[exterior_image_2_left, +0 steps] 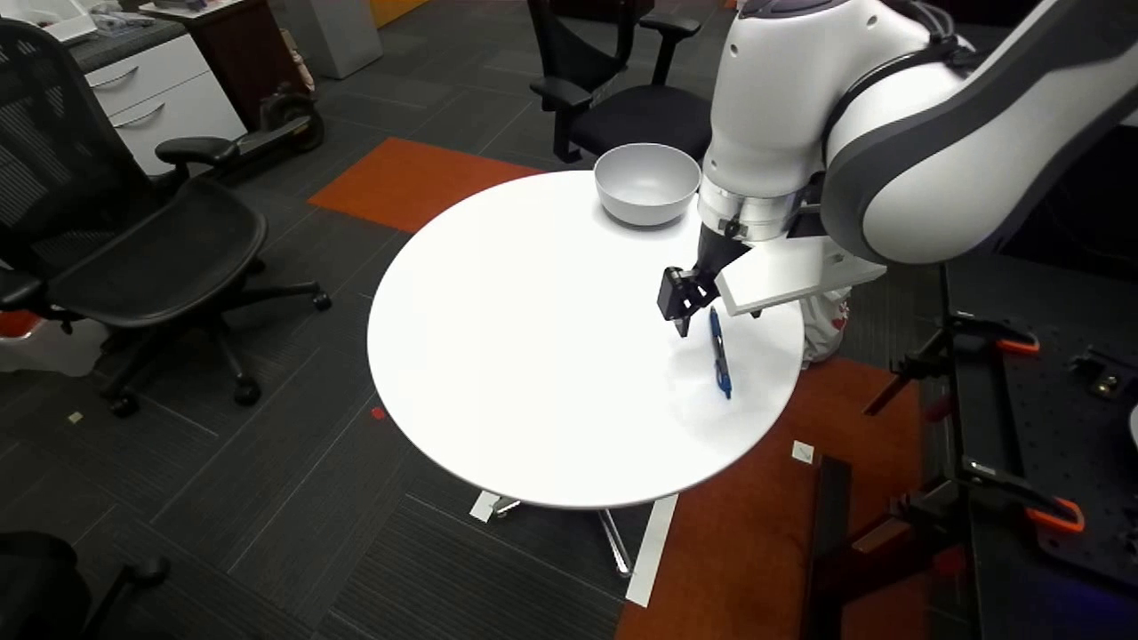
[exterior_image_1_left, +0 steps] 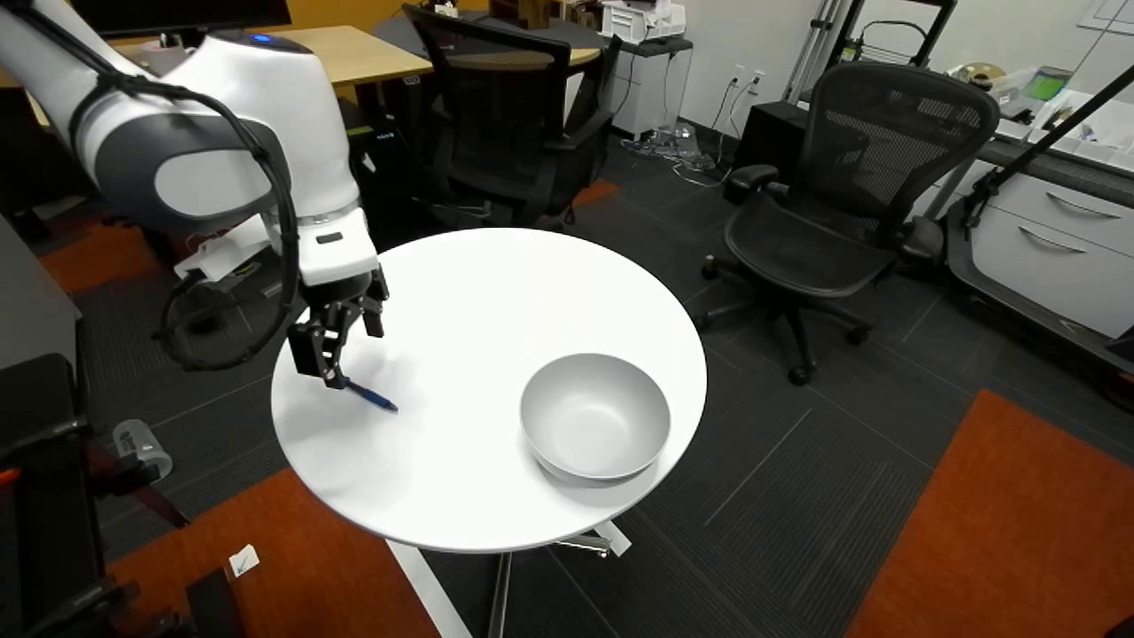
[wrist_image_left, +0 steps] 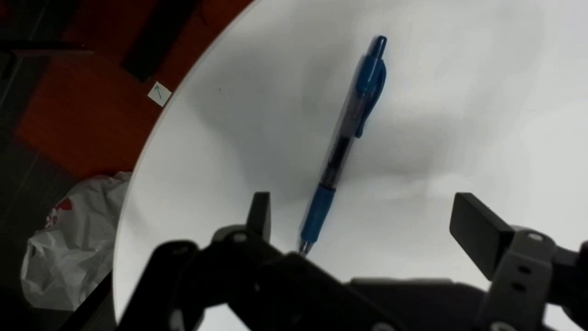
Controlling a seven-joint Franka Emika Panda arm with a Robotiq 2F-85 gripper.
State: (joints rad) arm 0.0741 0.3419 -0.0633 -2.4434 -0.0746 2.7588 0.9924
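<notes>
The gripper has its fingers spread wide apart. Below them a blue retractable pen lies loose on a round white table; in the wrist view its writing end shows between the fingers, closer to one, while its clip end reaches out ahead of them. Across the table, well apart from the fingers, stands a grey bowl. Beyond the edge nearest the fingers is a plastic bag.
</notes>
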